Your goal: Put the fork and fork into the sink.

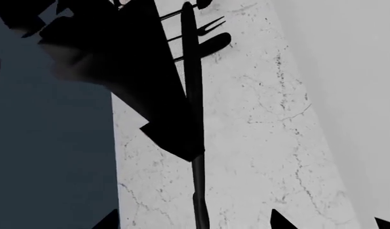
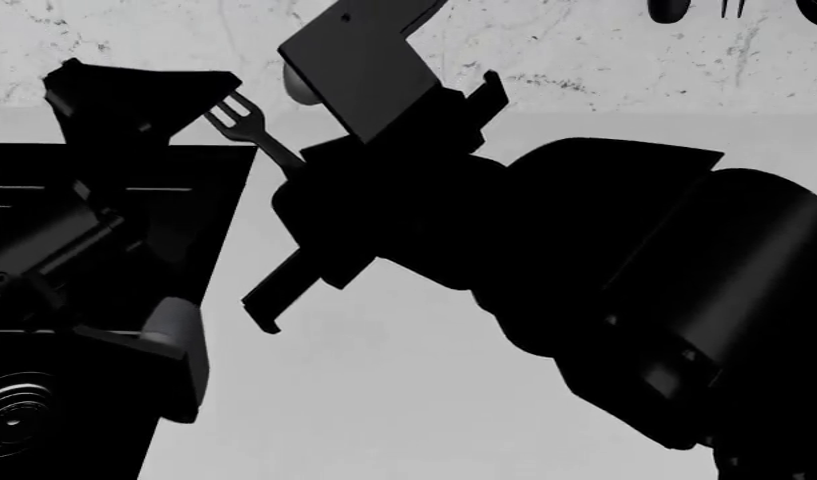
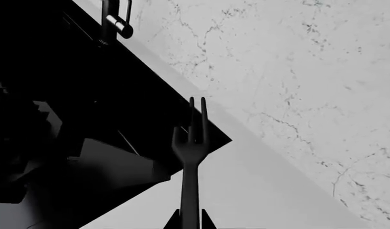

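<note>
The right gripper (image 3: 189, 220) clamps a fork (image 3: 190, 157) by its handle, tines pointing away toward the sink (image 3: 67, 95); the fork hangs beside the sink's corner. The left gripper (image 1: 182, 119) is open and holds nothing.

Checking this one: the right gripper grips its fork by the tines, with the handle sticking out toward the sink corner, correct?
Not quite. The right gripper grips the fork by its handle, and it is the tines that stick out toward the sink corner. The right wrist view shows this.
</note>
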Available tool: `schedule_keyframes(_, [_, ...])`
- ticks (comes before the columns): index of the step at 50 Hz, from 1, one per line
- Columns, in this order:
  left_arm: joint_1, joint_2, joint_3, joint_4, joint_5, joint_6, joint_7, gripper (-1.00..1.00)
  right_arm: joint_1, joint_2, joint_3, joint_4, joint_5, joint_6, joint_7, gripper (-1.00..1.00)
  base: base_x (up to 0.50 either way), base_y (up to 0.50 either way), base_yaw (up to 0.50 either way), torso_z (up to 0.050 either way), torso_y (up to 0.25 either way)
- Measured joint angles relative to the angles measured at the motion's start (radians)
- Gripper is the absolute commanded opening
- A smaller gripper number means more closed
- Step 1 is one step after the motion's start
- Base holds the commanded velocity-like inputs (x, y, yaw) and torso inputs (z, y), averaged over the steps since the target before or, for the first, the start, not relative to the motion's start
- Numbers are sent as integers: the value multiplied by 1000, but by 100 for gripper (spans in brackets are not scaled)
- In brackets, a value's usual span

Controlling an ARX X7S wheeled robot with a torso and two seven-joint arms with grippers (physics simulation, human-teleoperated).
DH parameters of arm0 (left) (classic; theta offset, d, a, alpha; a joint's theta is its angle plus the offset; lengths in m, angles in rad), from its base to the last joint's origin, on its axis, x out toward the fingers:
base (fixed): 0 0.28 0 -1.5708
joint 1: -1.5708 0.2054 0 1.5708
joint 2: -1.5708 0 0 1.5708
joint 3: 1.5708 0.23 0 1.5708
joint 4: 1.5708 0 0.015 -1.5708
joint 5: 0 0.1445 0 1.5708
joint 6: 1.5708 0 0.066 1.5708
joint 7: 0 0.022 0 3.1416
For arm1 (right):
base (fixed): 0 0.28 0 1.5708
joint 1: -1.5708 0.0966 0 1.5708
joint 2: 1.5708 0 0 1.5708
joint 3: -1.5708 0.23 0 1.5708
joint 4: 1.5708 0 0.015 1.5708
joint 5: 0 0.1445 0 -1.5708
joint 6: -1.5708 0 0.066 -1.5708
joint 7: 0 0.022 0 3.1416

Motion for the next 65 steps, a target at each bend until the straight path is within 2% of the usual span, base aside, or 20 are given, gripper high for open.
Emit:
schedule_keyframes(34, [21, 23, 25, -64, 34, 9, -37, 100, -2, 0, 0, -55, 47, 21, 19, -100, 0, 0, 0, 0, 0])
schedule_keyframes(35, [22, 23, 25, -65, 34, 9, -38, -100, -1, 0, 0, -57, 49, 22, 20, -100, 0, 0, 0, 0, 0])
schedule_keyframes(49, [25, 17, 2, -51, 33, 12, -61, -100, 1, 0, 5, -70, 72, 35, 37, -100, 0, 0, 0, 0, 0])
schedule_keyframes(50, [25, 16, 1, -49, 33, 12, -62, -100, 2, 0, 7, -70, 76, 36, 38, 100, 0, 0, 0, 0, 0])
schedule_keyframes(65, [34, 4, 0, -25, 26, 12, -66, -100, -1, 59, 163, -176, 256, 82, 198, 100, 0, 0, 0, 0, 0])
